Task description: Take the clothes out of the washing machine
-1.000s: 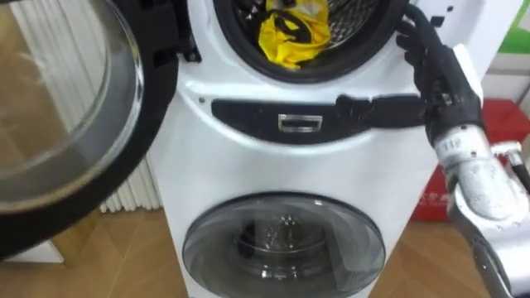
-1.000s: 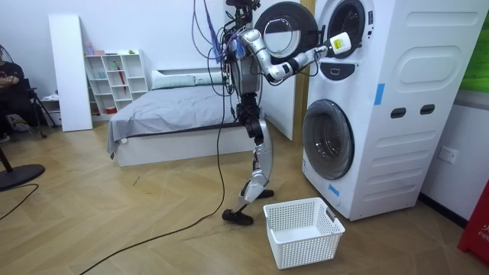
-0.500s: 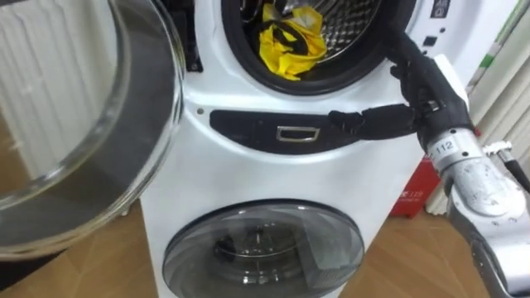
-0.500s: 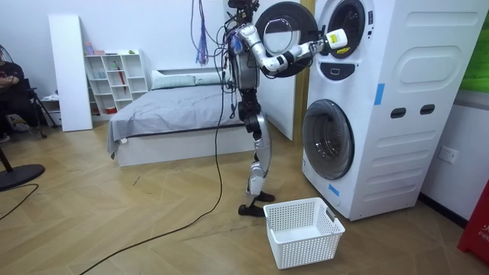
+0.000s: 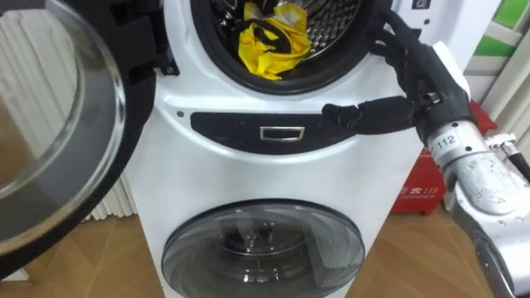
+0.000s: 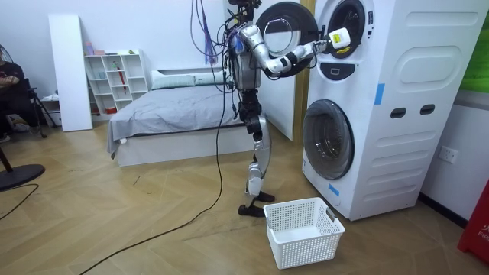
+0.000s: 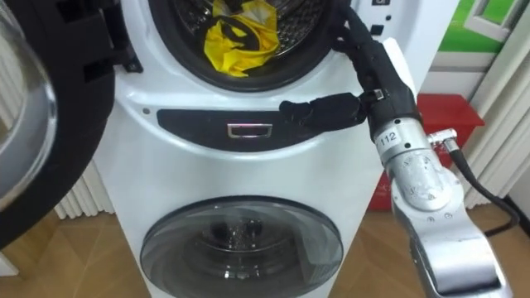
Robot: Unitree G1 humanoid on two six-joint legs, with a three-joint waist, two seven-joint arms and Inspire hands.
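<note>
My right hand, fingers loose and empty, sits at the steel drum's right rim. The crumpled yellow cloth lies leftward, inside.

Setting: a home-style bedroom with a laundry corner is being shown.
One bed, grey cover: is being set along the far wall.
One white shelf unit, small items on its shelves, and one tall white panel: are being stood at the far side, toward the room view's left.
One stacked pair of white washing machines: is being housed at the room view's right, upper door swung open.
One white laundry basket: is being placed on the herringbone wood floor, near, just in front of the lower machine.
</note>
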